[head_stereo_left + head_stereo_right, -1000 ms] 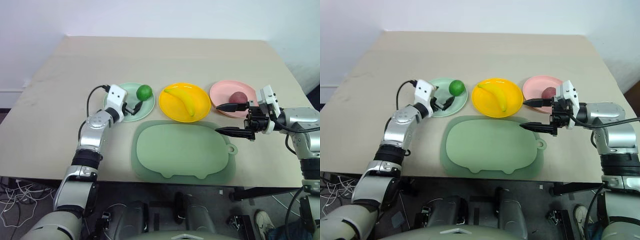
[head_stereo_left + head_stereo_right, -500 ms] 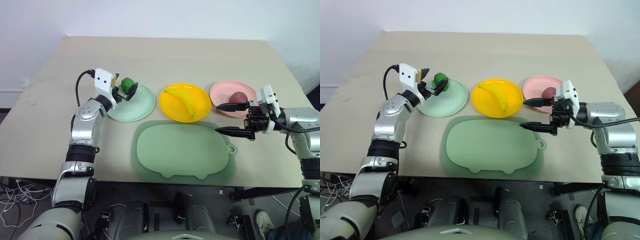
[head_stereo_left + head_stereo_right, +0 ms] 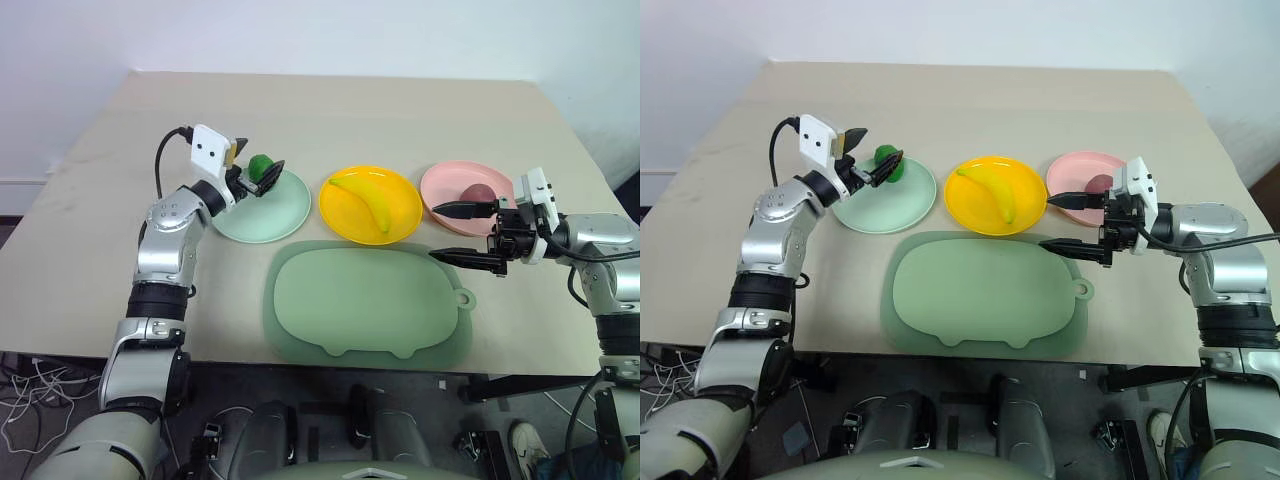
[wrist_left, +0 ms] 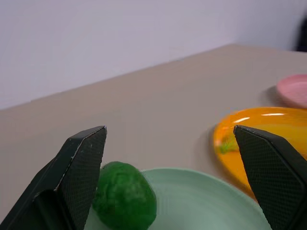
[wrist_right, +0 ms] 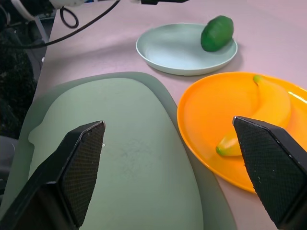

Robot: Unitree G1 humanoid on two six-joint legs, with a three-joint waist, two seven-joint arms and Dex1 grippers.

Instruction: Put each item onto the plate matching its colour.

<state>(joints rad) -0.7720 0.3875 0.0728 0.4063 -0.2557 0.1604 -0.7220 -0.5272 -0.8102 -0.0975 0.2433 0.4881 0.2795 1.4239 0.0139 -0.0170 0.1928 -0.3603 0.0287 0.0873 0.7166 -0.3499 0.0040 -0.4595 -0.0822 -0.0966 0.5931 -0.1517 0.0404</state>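
All three items lie on matching plates. The green fruit (image 3: 261,165) rests on the mint plate (image 3: 285,212) near its 11 o'clock rim; the banana (image 3: 368,201) on the yellow plate (image 3: 340,215); the red fruit (image 3: 478,193) on the pink plate (image 3: 440,185). My left gripper (image 3: 252,179) hangs spread and empty beside the green fruit; I judge it should lift straight clear without nudging the fruit. My right gripper (image 3: 462,233) is spread and empty over the mat (image 3: 360,300). Its upper finger crosses the pink plate's near rim.
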